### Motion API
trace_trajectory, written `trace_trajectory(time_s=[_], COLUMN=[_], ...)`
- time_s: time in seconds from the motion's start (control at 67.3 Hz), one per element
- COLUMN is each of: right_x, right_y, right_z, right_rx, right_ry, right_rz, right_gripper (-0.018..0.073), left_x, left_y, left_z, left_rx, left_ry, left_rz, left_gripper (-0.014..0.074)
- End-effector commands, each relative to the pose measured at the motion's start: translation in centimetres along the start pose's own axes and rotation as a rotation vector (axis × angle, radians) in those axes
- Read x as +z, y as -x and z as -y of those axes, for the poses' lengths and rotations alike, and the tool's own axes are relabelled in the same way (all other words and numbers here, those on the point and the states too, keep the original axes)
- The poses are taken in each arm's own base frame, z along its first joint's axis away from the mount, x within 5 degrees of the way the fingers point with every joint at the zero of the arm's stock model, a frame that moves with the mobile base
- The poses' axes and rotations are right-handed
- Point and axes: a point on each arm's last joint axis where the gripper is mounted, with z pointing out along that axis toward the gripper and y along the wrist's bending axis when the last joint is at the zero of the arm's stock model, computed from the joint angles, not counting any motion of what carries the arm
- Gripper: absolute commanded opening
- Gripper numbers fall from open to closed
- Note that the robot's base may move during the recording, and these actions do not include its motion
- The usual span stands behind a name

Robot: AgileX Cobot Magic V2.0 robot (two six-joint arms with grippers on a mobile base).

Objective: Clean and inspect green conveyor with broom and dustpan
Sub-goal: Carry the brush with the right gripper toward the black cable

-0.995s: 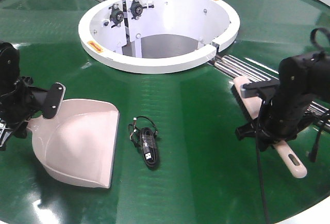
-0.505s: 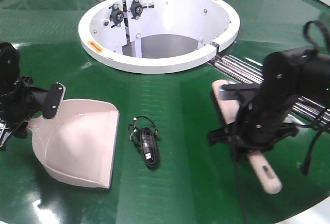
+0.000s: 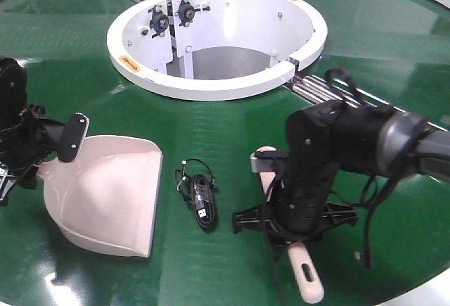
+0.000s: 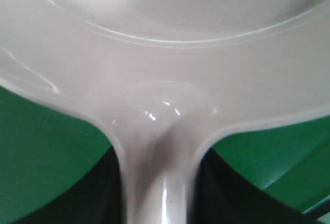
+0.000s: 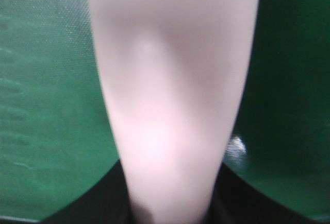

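1. Left gripper [image 3: 50, 150]: the jaws are clamped on the handle of the dustpan [image 3: 105, 200]. In the wrist view the handle runs straight back between two dark fingers [image 4: 98, 198], one pressed to each side.
2. Dustpan: the scoop extends forward of the left jaws and lies on the green conveyor [image 3: 232, 137]. Its wide lip is the edge farthest from those jaws and faces the right arm's side.
3. Right gripper [image 3: 295, 216]: the jaws are closed around the broom [image 3: 306, 279] partway along its length. The wrist view is blurred, but the pale body fills the gap between the two dark jaw tips.
4. Broom: the slotted handle end sticks out of the right jaws on the side toward the near rim. The rounded head end shows on the opposite side of the jaws, toward the white central ring [image 3: 211, 86]. The arm hides the bristles, so contact with the belt cannot be confirmed.
5. Foreign item: a coiled black cable [image 3: 200, 197] lies on the belt between the two grippers. It is just beside the dustpan lip without touching it, and apart from the broom.
6. Steel rollers [image 3: 330, 96] are exposed beyond the right jaws, running out from the ring.
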Motion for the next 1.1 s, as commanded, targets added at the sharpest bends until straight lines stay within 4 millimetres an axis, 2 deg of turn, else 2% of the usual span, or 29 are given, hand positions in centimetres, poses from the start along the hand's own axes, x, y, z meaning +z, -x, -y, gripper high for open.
trace_trajectory(time_s=[0.0, 0.267, 0.475, 0.653, 0.832, 1.084], right_x=[-1.8, -2.3, -1.3, -0.4, -0.6, -0.8], right_y=[0.5, 2.4, 2.9, 3.3, 4.2, 5.5], right_z=[-1.1, -2.6, -3.3, -5.5, -8.3, -12.8], right_rx=[-0.004, -0.008, 0.005, -0.038, -0.096, -0.183], right_ry=[0.028, 0.019, 0.002, -0.006, 0.011, 0.203], right_rz=[0.069, 0.033, 0.003, -0.02, -0.029, -0.045], right_gripper=[-0.0005, -0.0005, -0.0005, -0.0005, -0.0005, -0.0005], left_x=[-2.2, -2.2, -2.2, -2.2, -2.2, -2.2], left_y=[-0.3, -0.3, -0.3, -0.3, -0.3, -0.3], left_z=[-0.2, -0.2, -0.2, -0.2, -0.2, -0.2], left_rx=[-0.007, -0.007, -0.007, -0.007, -0.007, -0.007], left_ry=[0.065, 0.065, 0.065, 0.065, 0.065, 0.065], left_rz=[0.0, 0.0, 0.0, 0.0, 0.0, 0.0], left_gripper=[-0.0006, -0.0006, -0.0006, -0.0006, -0.0006, -0.0006])
